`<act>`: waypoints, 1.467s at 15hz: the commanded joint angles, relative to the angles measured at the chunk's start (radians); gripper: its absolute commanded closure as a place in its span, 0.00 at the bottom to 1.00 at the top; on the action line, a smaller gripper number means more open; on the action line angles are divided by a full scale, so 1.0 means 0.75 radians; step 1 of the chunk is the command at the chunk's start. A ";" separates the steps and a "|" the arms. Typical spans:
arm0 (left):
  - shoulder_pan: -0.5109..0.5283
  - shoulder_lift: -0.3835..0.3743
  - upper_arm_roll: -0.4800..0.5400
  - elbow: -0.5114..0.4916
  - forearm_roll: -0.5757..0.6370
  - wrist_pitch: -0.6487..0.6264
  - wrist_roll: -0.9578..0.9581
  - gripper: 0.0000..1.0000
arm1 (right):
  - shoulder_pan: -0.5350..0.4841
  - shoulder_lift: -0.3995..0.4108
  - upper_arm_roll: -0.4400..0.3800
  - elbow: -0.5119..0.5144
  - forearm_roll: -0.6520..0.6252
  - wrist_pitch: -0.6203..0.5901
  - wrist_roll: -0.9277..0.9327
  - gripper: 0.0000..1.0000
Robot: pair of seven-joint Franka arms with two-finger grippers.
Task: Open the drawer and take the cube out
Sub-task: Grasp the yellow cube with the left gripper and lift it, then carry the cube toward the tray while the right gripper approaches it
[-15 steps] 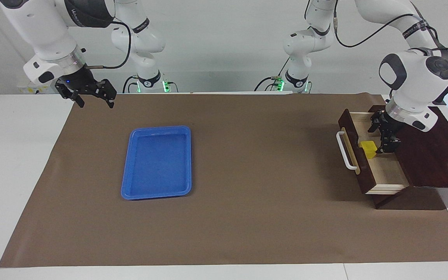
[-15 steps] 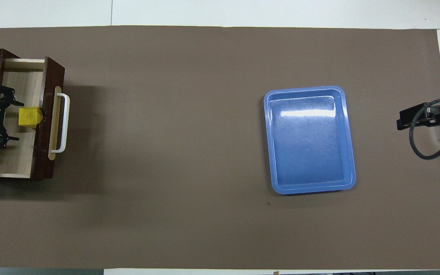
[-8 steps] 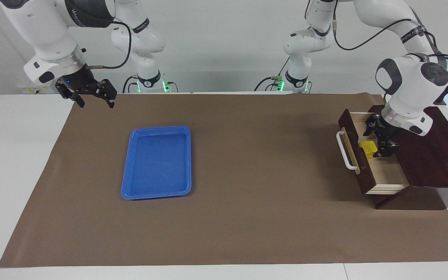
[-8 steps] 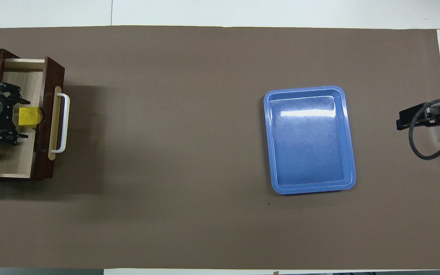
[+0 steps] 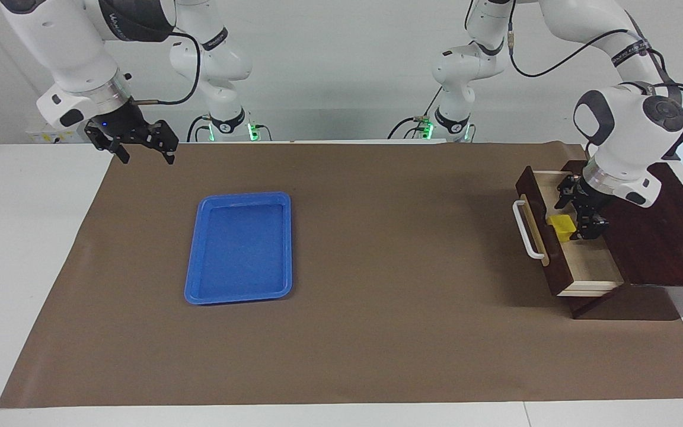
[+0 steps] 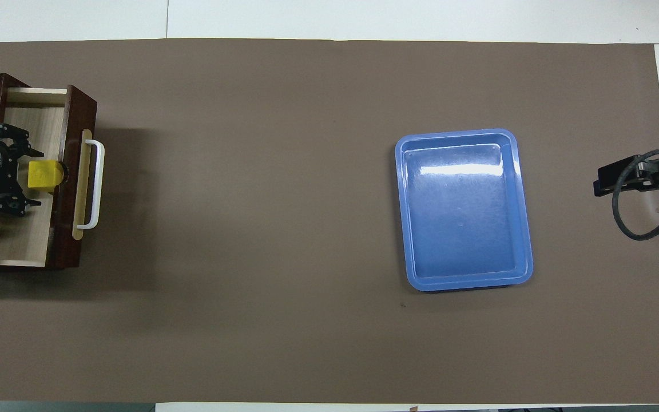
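Item, yellow cube [image 5: 561, 227] in pulled-out drawer [image 5: 590, 261]: my left gripper [image 5: 576, 214] had advanced to straddle it, jaws spread, ungrasped; lift pending; right gripper [image 5: 140, 145] waited, released.

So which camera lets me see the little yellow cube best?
The overhead view: the cube shows whole inside the open drawer, against its front wall. In the facing view the cube looks smaller, and the drawer's front hides its lower edge, with the left tool crowding it.
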 commanded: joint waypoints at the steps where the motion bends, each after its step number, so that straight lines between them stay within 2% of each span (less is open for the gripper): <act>1: 0.004 0.008 0.002 0.009 -0.010 0.009 -0.010 0.07 | -0.017 -0.027 0.013 -0.024 0.023 -0.003 -0.010 0.00; 2: 0.006 0.008 0.002 0.009 -0.012 0.009 -0.010 0.13 | -0.017 -0.027 0.013 -0.024 0.023 -0.003 -0.010 0.00; 4: 0.006 0.008 0.002 0.011 -0.012 0.011 -0.012 0.32 | -0.017 -0.027 0.013 -0.024 0.023 -0.001 -0.010 0.00; 5: 0.008 0.010 0.002 0.011 -0.012 0.011 -0.012 0.48 | -0.017 -0.027 0.013 -0.024 0.023 0.001 -0.010 0.00; 6: 0.008 0.010 0.002 0.013 -0.012 0.009 -0.006 0.84 | -0.017 -0.027 0.013 -0.024 0.023 0.003 -0.010 0.00; 7: 0.008 0.013 0.002 0.015 -0.012 0.011 -0.006 1.00 | -0.017 -0.027 0.013 -0.024 0.023 0.003 -0.010 0.00; 11: 0.008 0.025 0.002 0.087 -0.014 -0.042 -0.006 1.00 | -0.017 -0.027 0.013 -0.026 0.023 0.001 -0.008 0.00; 16: -0.023 0.156 -0.002 0.520 0.000 -0.462 -0.006 1.00 | -0.015 -0.029 0.013 -0.032 0.023 0.003 -0.002 0.00; 19: -0.135 0.162 -0.006 0.686 -0.006 -0.624 -0.012 1.00 | -0.017 -0.029 0.013 -0.032 0.023 0.003 -0.002 0.00; 22: -0.306 0.156 -0.006 0.725 -0.008 -0.688 -0.146 1.00 | -0.017 -0.029 0.013 -0.032 0.023 0.001 0.002 0.00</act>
